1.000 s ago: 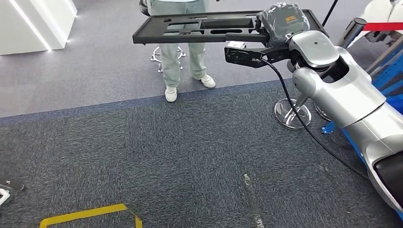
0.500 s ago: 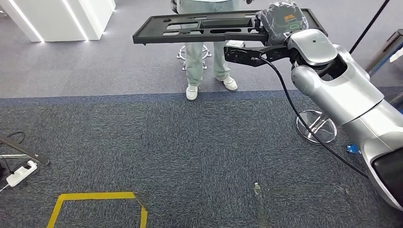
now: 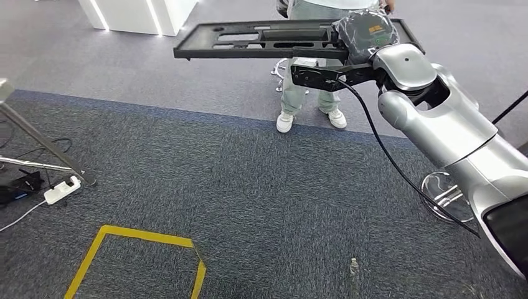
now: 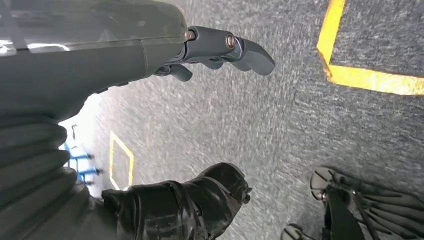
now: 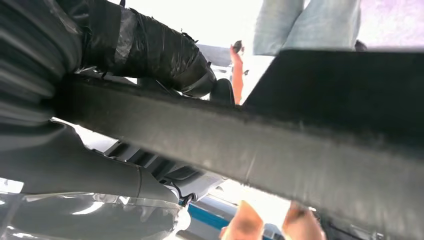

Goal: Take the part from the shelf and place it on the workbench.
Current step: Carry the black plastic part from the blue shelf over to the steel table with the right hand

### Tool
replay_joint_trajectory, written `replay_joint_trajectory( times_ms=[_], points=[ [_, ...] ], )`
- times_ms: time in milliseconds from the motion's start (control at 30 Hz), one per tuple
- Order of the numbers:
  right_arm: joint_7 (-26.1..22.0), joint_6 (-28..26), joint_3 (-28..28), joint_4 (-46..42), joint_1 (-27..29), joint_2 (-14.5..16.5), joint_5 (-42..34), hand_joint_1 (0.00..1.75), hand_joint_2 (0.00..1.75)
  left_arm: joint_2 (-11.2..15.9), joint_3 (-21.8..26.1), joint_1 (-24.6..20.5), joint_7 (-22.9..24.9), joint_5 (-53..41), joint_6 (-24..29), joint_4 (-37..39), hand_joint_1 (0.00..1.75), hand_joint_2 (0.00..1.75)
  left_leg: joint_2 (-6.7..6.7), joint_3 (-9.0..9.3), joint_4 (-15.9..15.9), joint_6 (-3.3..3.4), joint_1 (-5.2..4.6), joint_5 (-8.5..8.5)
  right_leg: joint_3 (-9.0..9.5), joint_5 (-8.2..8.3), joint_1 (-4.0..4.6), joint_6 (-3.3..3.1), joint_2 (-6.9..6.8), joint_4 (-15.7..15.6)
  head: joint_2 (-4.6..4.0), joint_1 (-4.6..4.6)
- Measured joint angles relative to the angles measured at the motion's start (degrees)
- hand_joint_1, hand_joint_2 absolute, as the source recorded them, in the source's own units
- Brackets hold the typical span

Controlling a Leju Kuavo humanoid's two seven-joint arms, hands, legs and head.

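Matt black foam-like part (image 3: 274, 38), glossy silver arm (image 3: 448, 124), rough grey carpet (image 3: 236, 187).

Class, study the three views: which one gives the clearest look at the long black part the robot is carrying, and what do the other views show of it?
The head view: the black part shows whole, with its cut-outs, held at one end by the right hand. The right wrist view shows just its dark edge close up. The left wrist view looks down at carpet beside the empty left hand.

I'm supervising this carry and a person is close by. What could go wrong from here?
The long black foam tray part is held by the right hand at one end only, so it might sag or slip. The person in pale trousers stands just behind it, so it could strike them.
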Motion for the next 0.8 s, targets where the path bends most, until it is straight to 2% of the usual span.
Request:
replay_joint_trajectory(
  times_ms=[33, 67, 100, 133, 167, 200, 233, 300, 367, 433, 467, 500, 533, 567, 633, 667, 733, 767, 800],
  points=[
    [0.1, 0.1, 0.0, 0.0, 0.1, 0.0, 0.0, 1.75, 1.75, 0.0, 0.0, 0.1, 0.0, 0.0, 0.0, 0.0, 0.00, 1.75, -0.81, -0.05, 0.5, -0.35, 0.20, -0.33, 1.38, 2.23, -0.37, 0.24, 0.66, -3.7, 0.00, 0.01],
    [0.1, 0.1, 0.0, -0.1, 0.1, 0.0, 0.0, 1.75, 1.75, 0.0, 0.0, 0.1, 0.0, 0.0, 0.0, 0.0, 0.00, 1.75, -1.51, -0.32, 1.2, -0.77, 0.29, -0.70, 2.93, 3.70, -0.72, 0.47, 1.99, -7.2, 0.00, 0.02],
    [0.2, 0.2, 0.0, -0.2, 0.1, 0.0, 0.0, 1.75, 1.75, 0.1, 0.0, 0.2, 0.1, 0.1, 0.0, 0.0, 0.00, 1.75, -2.16, -0.68, 1.7, -1.14, 0.38, -0.95, 3.99, 4.44, -0.95, 0.55, 3.16, -9.5, 0.01, -0.01],
    [0.2, 0.2, 0.0, -0.4, 0.2, 0.0, 0.0, 1.75, 1.75, 0.1, 0.0, 0.2, 0.1, 0.1, 0.0, 0.0, 0.00, 1.75, -2.75, -1.06, 2.1, -1.51, 0.50, -1.08, 4.56, 4.50, -0.98, 0.50, 4.01, -10.7, 0.01, -0.02],
    [0.2, 0.2, 0.1, -0.5, 0.2, 0.0, 0.0, 1.75, 1.75, 0.1, 0.0, 0.2, 0.1, 0.1, 0.0, 0.0, 0.00, 1.75, -3.40, -1.40, 2.2, -1.84, 0.62, -1.02, 4.73, 4.24, -0.83, 0.25, 4.24, -10.7, 0.01, -0.02],
    [0.2, 0.3, 0.1, -0.6, 0.2, 0.0, 0.0, 1.75, 1.75, 0.1, 0.0, 0.3, 0.1, 0.2, 0.0, 0.0, 0.00, 1.75, -4.06, -1.57, 2.1, -2.10, 0.79, -0.88, 4.72, 4.25, -0.73, -0.16, 3.58, -10.7, 0.01, -0.05],
    [0.2, 0.3, 0.1, -0.7, 0.2, 0.1, 0.0, 1.75, 1.75, 0.1, 0.0, 0.4, 0.2, 0.2, 0.0, 0.0, 0.00, 1.75, -3.93, -1.75, 2.3, -2.35, 0.87, -0.92, 4.88, 4.26, -0.65, -0.54, 2.87, -10.9, 0.00, -0.03],
    [0.2, 0.4, 0.1, -0.8, 0.0, 0.2, 0.0, 1.75, 1.75, 0.1, 0.0, 0.6, 0.2, 0.2, 0.0, 0.0, 0.00, 1.75, -1.39, -2.82, 4.5, -2.78, 0.72, -2.16, 5.37, 4.30, -0.62, -1.39, 1.49, -11.3, 0.00, -0.26],
    [0.2, 0.4, 0.1, -0.9, -0.2, 0.2, 0.0, 1.75, 1.75, 0.0, 0.0, 0.4, 0.2, 0.2, 0.0, 0.0, 0.00, 1.75, 2.04, -5.98, 11.1, -3.04, 0.63, -5.19, 5.76, 4.20, -0.21, -1.99, 0.17, -11.4, 0.00, -0.49],
    [0.2, 0.4, 0.1, -0.9, -0.3, 0.2, 0.0, 1.75, 1.75, 0.0, 0.0, 0.3, 0.2, 0.3, 0.0, 0.0, 0.00, 1.75, 3.13, -9.51, 17.9, -2.93, 0.66, -7.41, 5.97, 4.00, 0.26, -2.25, -1.17, -11.4, 0.00, -0.50],
    [0.2, 0.4, 0.1, -0.9, -0.3, 0.2, 0.0, 1.75, 1.75, 0.0, 0.0, 0.3, 0.2, 0.3, 0.0, 0.0, 0.00, 1.75, 3.23, -10.02, 18.6, -2.71, 0.59, -7.13, 6.08, 3.88, 0.44, -2.33, -1.82, -11.4, 0.00, -0.51],
    [0.1, 0.4, 0.1, -0.9, -0.3, 0.2, 0.0, 1.75, 1.75, 0.0, 0.0, 0.3, 0.2, 0.3, 0.0, 0.0, 0.00, 1.75, 3.29, -9.38, 17.1, -2.42, 0.45, -5.91, 6.22, 3.74, 0.59, -2.38, -2.43, -11.4, 0.00, -0.48],
    [0.1, 0.4, 0.1, -0.9, -0.3, 0.2, 0.0, 1.75, 1.75, 0.0, 0.0, 0.3, 0.2, 0.3, 0.0, 0.0, 0.00, 1.75, 3.60, -7.61, 13.6, -2.03, 0.18, -3.98, 6.41, 3.58, 0.68, -2.40, -3.03, -11.4, 0.00, -0.49],
    [0.1, 0.4, 0.1, -0.9, -0.3, 0.2, 0.0, 1.75, 1.75, 0.0, 0.0, 0.4, 0.2, 0.3, 0.0, 0.0, 0.00, 1.75, 4.49, -5.41, 9.2, -1.58, -0.26, -2.24, 6.63, 3.42, 0.72, -2.37, -3.63, -11.5, 0.00, -0.48],
    [0.1, 0.4, 0.1, -0.9, -0.4, 0.2, 0.0, 1.75, 1.75, 0.1, 0.0, 0.3, 0.2, 0.3, 0.1, 0.0, 0.00, 1.75, 6.46, -1.99, 2.8, -0.74, -1.38, -0.47, 6.96, 3.22, 0.90, -2.13, -4.68, -11.7, 0.00, -0.49],
    [0.1, 0.4, 0.1, -0.9, -0.4, 0.2, 0.0, 1.75, 1.75, 0.1, 0.0, 0.2, 0.2, 0.3, 0.1, 0.0, 0.00, 1.75, 6.95, -1.40, 1.6, -0.47, -1.80, -0.47, 7.05, 3.18, 0.97, -1.98, -5.13, -11.9, 0.00, -0.47],
    [0.1, 0.4, 0.1, -0.9, -0.4, 0.2, 0.0, 1.75, 1.75, 0.2, 0.0, 0.2, 0.2, 0.3, 0.1, 0.0, 0.00, 1.75, 6.02, -1.09, 0.9, -0.13, -1.97, -0.30, 7.28, 3.07, 1.08, -1.53, -6.15, -12.2, 0.00, -0.46],
    [0.1, 0.4, 0.1, -0.9, -0.4, 0.2, 0.0, 1.75, 1.75, 0.2, 0.0, 0.3, 0.2, 0.3, 0.1, 0.0, 0.00, 1.75, 5.45, -0.79, 0.4, 0.01, -1.81, -0.11, 7.37, 2.81, 1.00, -1.30, -6.01, -12.1, 0.00, -0.39],
    [0.0, 0.4, 0.1, -0.8, -0.5, 0.2, 0.0, 1.75, 1.75, 0.2, 0.0, 0.4, 0.2, 0.3, 0.1, 0.0, 0.00, 1.75, 4.86, -0.42, -0.1, 0.20, -1.57, 0.06, 7.17, 2.20, 0.93, -1.11, -5.13, -11.4, 0.00, -0.36]
  ],
)
